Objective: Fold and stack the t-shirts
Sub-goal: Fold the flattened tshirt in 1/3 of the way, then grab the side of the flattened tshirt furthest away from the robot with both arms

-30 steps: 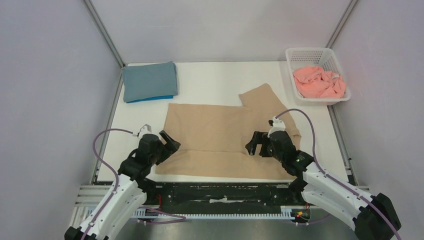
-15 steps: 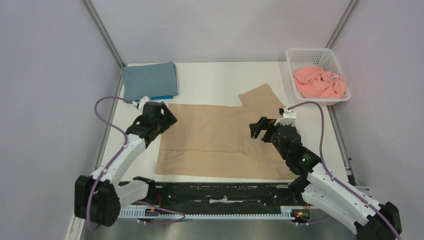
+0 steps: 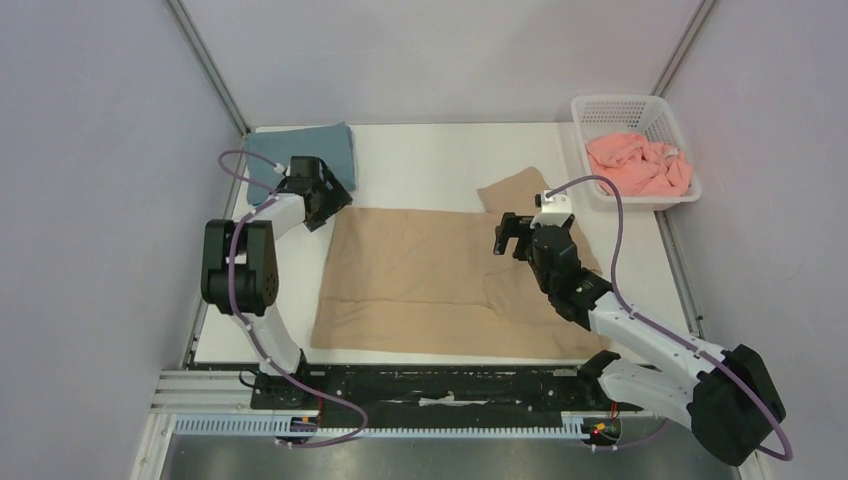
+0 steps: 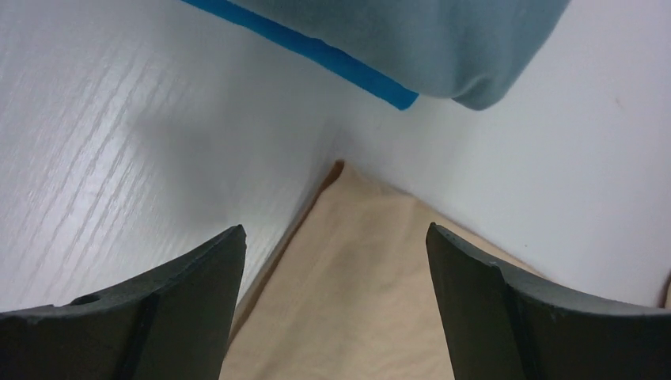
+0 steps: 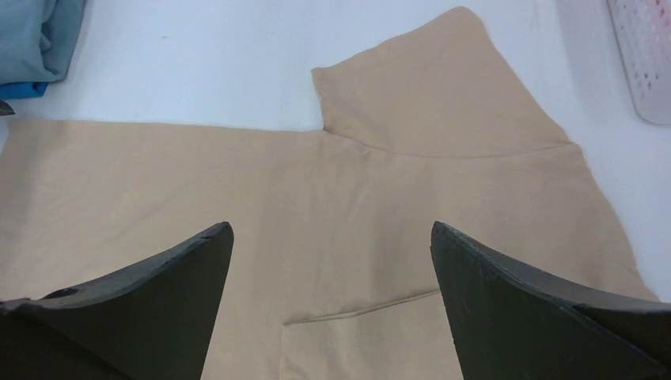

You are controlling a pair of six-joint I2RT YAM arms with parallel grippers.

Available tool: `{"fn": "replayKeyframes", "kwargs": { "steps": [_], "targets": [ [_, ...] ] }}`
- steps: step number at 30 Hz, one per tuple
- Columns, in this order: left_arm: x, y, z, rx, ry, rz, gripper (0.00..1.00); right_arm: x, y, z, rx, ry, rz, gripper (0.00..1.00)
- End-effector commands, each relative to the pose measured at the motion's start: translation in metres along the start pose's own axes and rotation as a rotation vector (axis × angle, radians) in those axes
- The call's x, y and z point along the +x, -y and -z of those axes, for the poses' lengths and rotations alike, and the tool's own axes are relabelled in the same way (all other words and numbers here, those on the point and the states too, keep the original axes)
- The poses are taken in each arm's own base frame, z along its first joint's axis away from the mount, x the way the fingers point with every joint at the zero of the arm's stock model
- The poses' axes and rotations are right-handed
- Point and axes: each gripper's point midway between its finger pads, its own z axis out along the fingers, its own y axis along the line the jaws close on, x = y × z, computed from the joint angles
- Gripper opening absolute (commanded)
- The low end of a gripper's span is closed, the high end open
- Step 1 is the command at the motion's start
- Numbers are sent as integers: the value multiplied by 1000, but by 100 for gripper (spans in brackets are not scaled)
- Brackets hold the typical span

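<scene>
Both arms have swung from the near hem to the far edge of the tan t-shirt (image 3: 420, 280). The left gripper (image 4: 334, 237), jaws wide and empty, now hangs over its corner, with the folded slate-blue t-shirt (image 3: 320, 140) just beyond. The right gripper (image 5: 332, 229), equally open, hovers short of the sleeve. A far-edge pinch looks likely next. The desk (image 3: 440, 160) is white and the walls pale grey; a salmon-pink t-shirt (image 3: 640, 165) waits in the basket (image 3: 625, 100), well off to the right gripper's right.

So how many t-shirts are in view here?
4: tan cotton tee spread mid-table; slate-blue tee folded far left atop bright blue tee; salmon-pink tee crumpled in white slatted basket, possibly hiding more.
</scene>
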Motion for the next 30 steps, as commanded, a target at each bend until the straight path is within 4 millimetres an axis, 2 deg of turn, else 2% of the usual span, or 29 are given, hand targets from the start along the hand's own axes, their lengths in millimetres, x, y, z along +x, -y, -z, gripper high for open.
{"fn": "replayKeyframes", "kwargs": {
  "steps": [1, 6, 9, 12, 15, 20, 27, 30],
  "targets": [
    [-1, 11, -19, 57, -49, -48, 88, -15, 8, -4, 39, 56, -23, 98],
    [-2, 13, -28, 59, -55, -48, 84, 9, 18, 5, 42, 32, -86, 98],
    [1, 11, -34, 50, -60, -48, 83, 29, 18, 14, 15, -12, -155, 98],
    [11, 14, -43, 69, -103, -42, 79, 47, 16, 24, -20, -38, -237, 98],
    [19, 16, -51, 83, -143, -35, 73, 56, 14, 31, -51, -48, -304, 98],
    [25, 4, -56, 26, -159, -34, 61, 48, 10, 30, -70, -37, -282, 98],
    [37, -12, -52, -91, -167, -106, 49, 18, 20, 12, 59, -13, -173, 98],
    [39, -13, -51, -114, -178, -127, 46, 6, 19, 3, 85, -6, -128, 98]
  ]
}}
